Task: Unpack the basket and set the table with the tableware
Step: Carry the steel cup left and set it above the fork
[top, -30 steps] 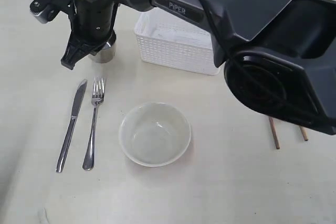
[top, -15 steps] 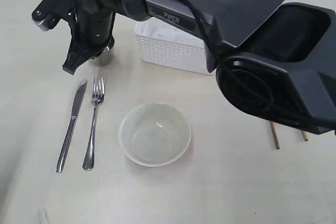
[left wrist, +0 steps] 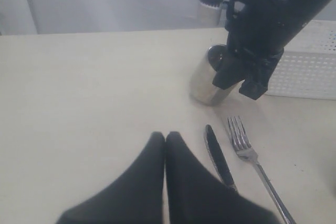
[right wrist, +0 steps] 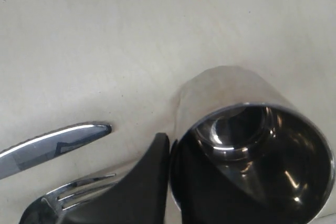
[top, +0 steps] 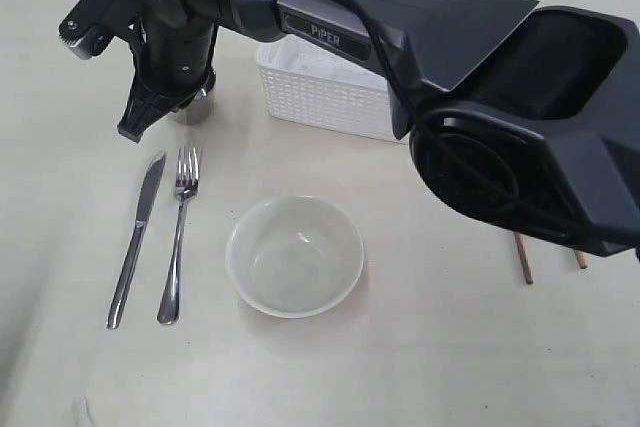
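My right gripper reaches across to the far left of the table and is shut on the wall of the steel cup, which stands there. In the right wrist view one finger lies outside the cup and the other is lost in its dark inside. A steel knife and fork lie side by side in front of the cup. The white bowl sits right of them. The white basket stands behind. My left gripper is shut and holds nothing. The spoon and the plate are out of view.
Two wooden chopsticks poke out from under the right arm's big black base, which hides the right side of the table. That arm's link spans over the basket.
The right gripper with the cup shifted slightly down and to the front a second ago; over the last half second it has barely moved. The other tableware has not moved.
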You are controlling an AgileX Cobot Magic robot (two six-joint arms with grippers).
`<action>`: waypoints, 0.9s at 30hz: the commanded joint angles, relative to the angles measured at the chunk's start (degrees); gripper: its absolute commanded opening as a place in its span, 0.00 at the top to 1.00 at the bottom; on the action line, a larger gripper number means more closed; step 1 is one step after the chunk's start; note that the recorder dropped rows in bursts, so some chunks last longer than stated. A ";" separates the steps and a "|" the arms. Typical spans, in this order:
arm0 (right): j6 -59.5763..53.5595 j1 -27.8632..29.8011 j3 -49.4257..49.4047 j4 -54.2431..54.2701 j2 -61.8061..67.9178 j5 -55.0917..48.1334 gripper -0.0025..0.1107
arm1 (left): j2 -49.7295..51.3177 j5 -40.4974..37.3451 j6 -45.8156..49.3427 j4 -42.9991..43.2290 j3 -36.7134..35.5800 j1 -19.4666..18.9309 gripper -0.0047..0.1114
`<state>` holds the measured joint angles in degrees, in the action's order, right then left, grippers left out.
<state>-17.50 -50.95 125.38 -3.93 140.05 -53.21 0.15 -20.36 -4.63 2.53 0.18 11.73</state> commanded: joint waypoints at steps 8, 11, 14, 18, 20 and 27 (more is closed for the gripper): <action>-0.30 0.19 3.58 0.88 -1.30 -2.87 0.98 | -0.15 0.61 -0.24 0.47 -0.18 0.29 0.96; -0.54 0.19 3.71 2.17 -1.30 -3.87 0.98 | -0.15 0.61 -0.24 0.47 -0.18 0.29 0.96; -0.69 0.19 3.71 2.31 -1.16 -4.44 0.98 | -0.15 0.61 -0.24 0.47 -0.18 0.29 0.96; -0.69 0.19 3.71 2.44 -1.16 -4.91 0.98 | -0.15 0.61 -0.24 0.47 -0.18 0.29 0.96; -0.69 0.19 3.71 2.42 -1.07 -5.52 0.98 | -0.15 0.61 -0.24 0.47 -0.18 0.29 0.96; -0.69 0.19 3.71 2.42 -0.94 -5.73 0.98 | -0.15 0.61 -0.24 0.47 -0.18 0.29 0.96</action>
<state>-17.86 -50.95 128.75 -1.37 139.49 -58.81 0.15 -20.36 -4.63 2.53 0.18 11.73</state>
